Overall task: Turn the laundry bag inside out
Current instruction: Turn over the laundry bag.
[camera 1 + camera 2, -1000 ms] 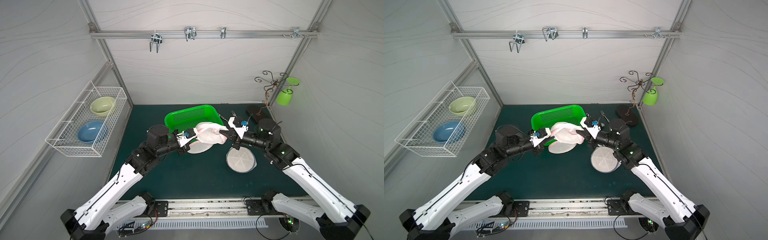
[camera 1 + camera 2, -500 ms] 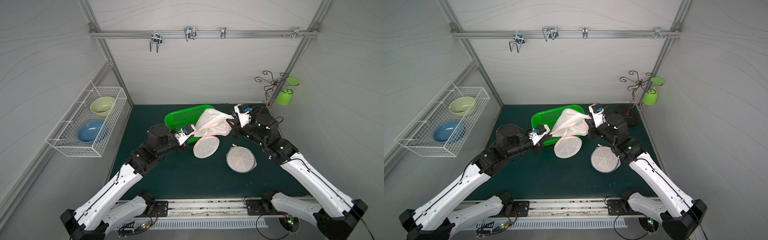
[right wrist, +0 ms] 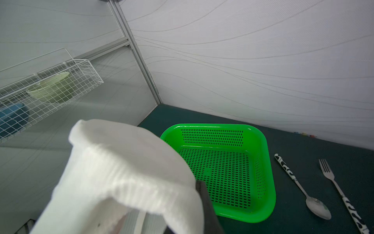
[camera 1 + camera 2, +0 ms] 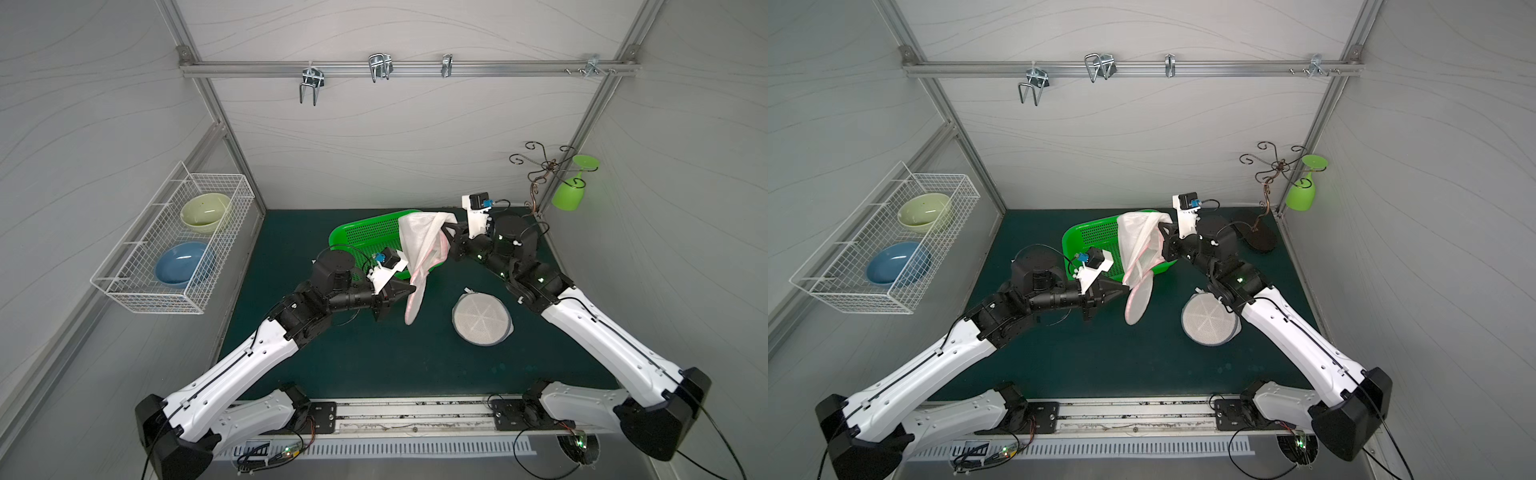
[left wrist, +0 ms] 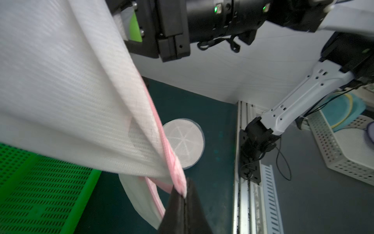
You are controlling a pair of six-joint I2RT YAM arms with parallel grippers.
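Note:
The laundry bag (image 4: 420, 245) (image 4: 1138, 243) is white mesh with pink trim, and both arms hold it in the air over the green basket's near side. My left gripper (image 4: 409, 291) (image 4: 1128, 287) is shut on the pink trimmed edge (image 5: 178, 178) low on the bag, its black jaws pressed together (image 5: 184, 195). My right gripper (image 4: 448, 227) (image 4: 1162, 229) is higher and farther back, shut on the bag's upper end; white fabric (image 3: 121, 172) drapes over its fingers (image 3: 203, 194). A round panel of the bag (image 4: 413, 305) hangs down edge-on.
The green perforated basket (image 4: 361, 239) (image 3: 261, 182) stands at the back centre. A round flat mesh bag (image 4: 482, 318) (image 5: 186, 139) lies on the mat to the right. A spoon (image 3: 303, 188) and a fork (image 3: 336, 188) lie beside the basket. A wire rack with bowls (image 4: 178, 241) hangs left; a hook stand with a green glass (image 4: 569, 195) stands back right.
My right gripper has risen and pulled back with the bag's end. The bunched bag has stretched out long, and its round panel has swung down to hang edge-on. The left gripper moved little.

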